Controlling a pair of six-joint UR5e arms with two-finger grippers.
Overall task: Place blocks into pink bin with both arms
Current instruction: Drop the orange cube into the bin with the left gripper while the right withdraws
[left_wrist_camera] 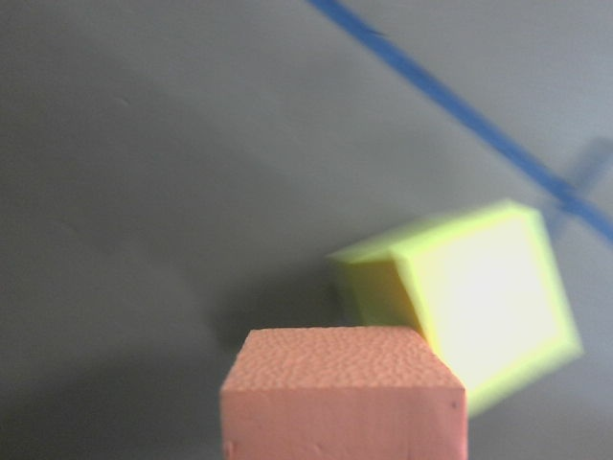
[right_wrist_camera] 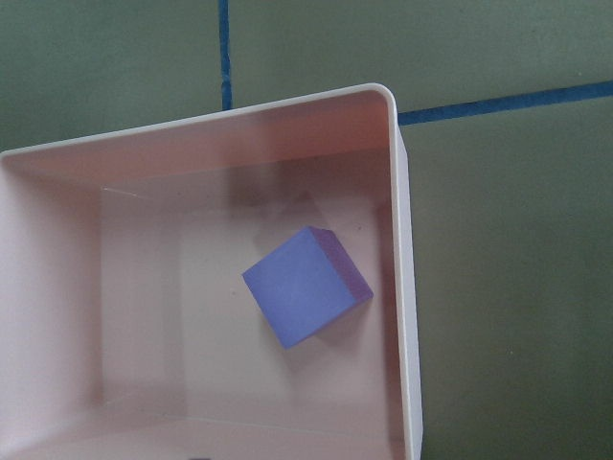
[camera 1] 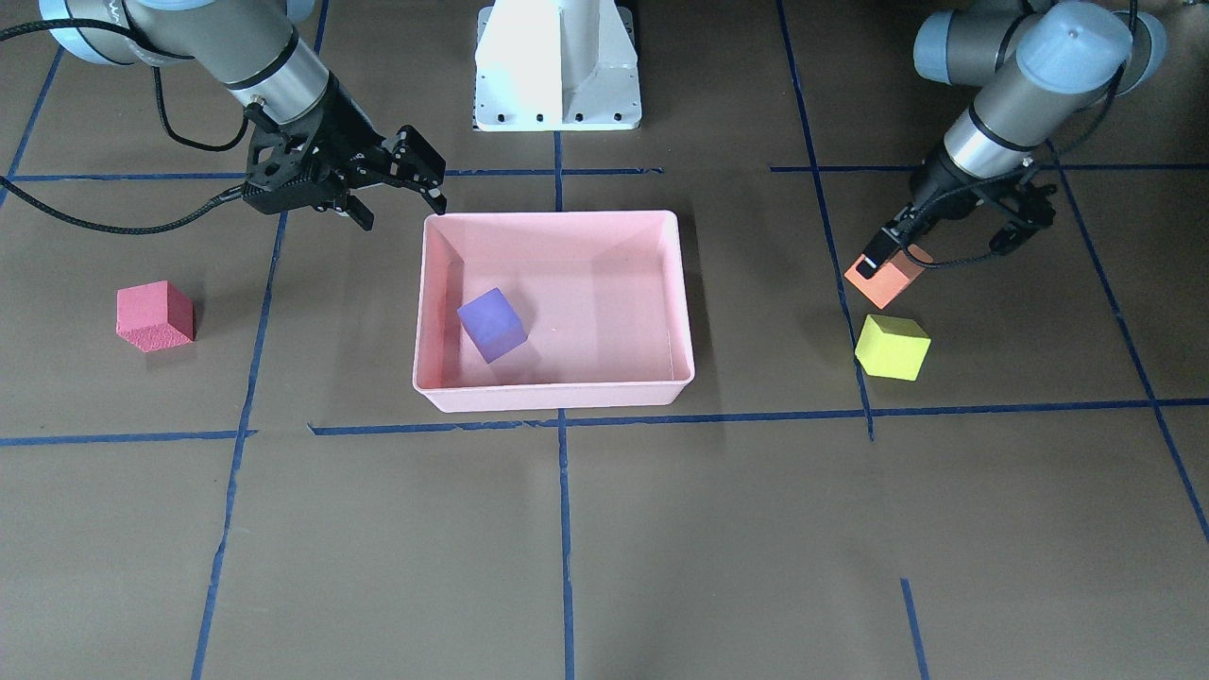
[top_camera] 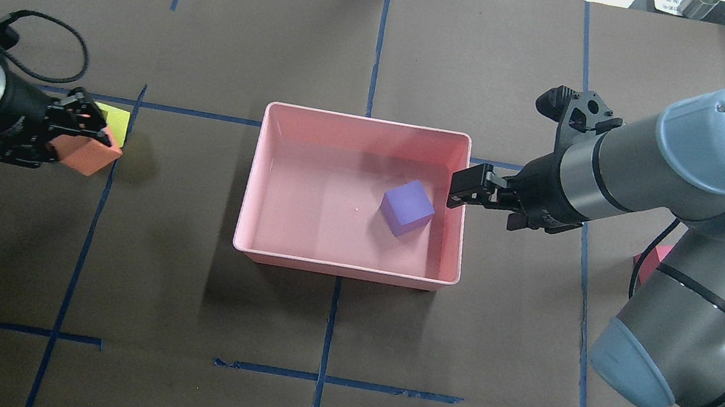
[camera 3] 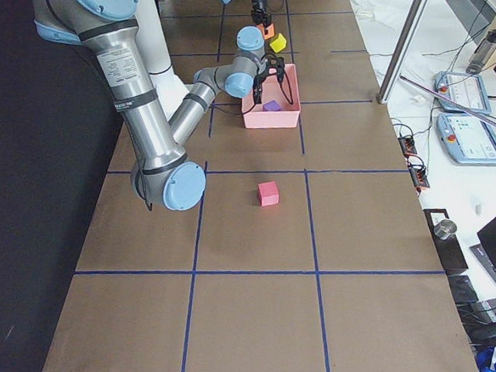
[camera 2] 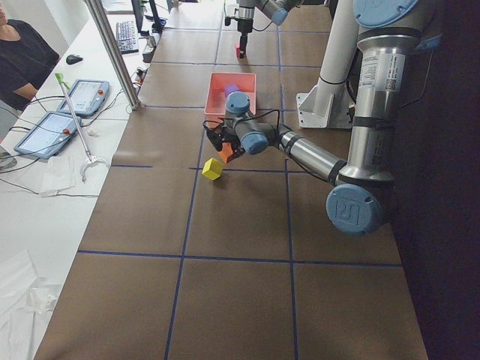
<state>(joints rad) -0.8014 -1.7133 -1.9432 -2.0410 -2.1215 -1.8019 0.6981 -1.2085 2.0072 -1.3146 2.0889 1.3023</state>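
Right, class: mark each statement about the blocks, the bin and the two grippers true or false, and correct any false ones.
1. The purple block lies inside the pink bin. True.
2. The left gripper is shut on the yellow-green block. False: it is shut on the orange block; the yellow-green block sits on the table close by.
3. The right gripper is open and holds nothing. True.
4. The red-pink block lies in the pink bin. False: it sits on the table, well apart from the bin, on the right gripper's side.
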